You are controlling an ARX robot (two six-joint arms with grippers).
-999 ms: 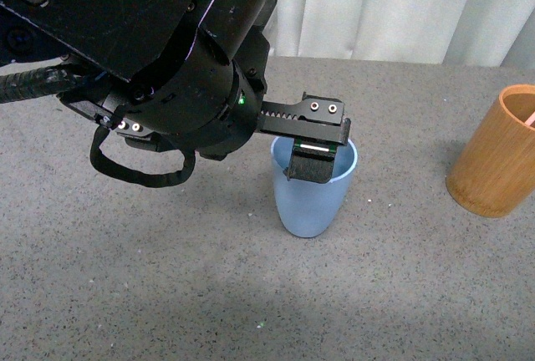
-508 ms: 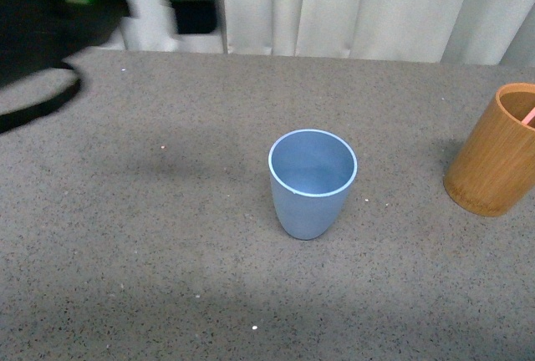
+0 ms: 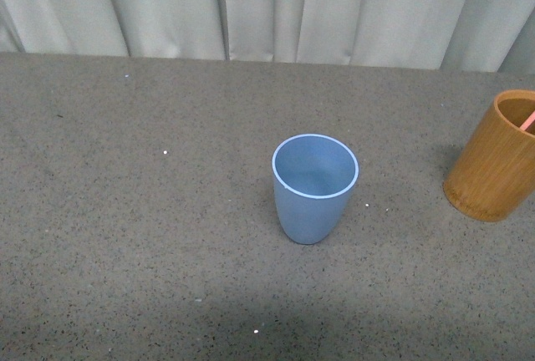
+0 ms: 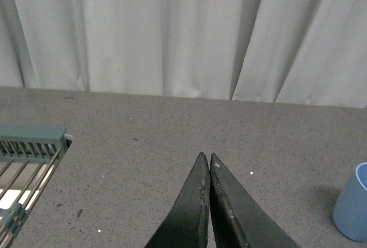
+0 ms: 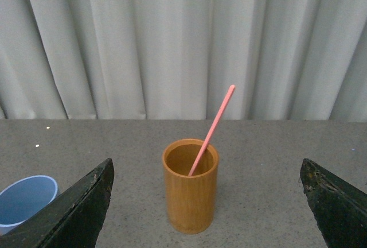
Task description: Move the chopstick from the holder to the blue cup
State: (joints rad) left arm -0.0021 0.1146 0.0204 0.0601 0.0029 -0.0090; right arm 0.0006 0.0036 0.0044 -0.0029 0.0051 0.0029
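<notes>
Left gripper [image 4: 205,157] jaws pressed together over the grey speckled table [image 3: 125,211]; right gripper [image 5: 206,165] jaws spread wide, facing the holder [image 5: 190,186]. A pale pleated curtain [image 3: 251,10] closes the table's far edge at twelve o'clock. A grey-green wire rack [image 4: 31,139] lies near the left gripper. The blue cup [image 3: 314,187] stands upright mid-table, open tabletop around it. The orange-brown holder is well apart at its three o'clock, cut by the frame edge. The salmon-pink chopstick [image 5: 212,130] leans inside the holder, its upper end well above the rim.

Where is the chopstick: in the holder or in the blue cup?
In the holder. The chopstick leans against its rim, top sticking out; the blue cup stands empty.
</notes>
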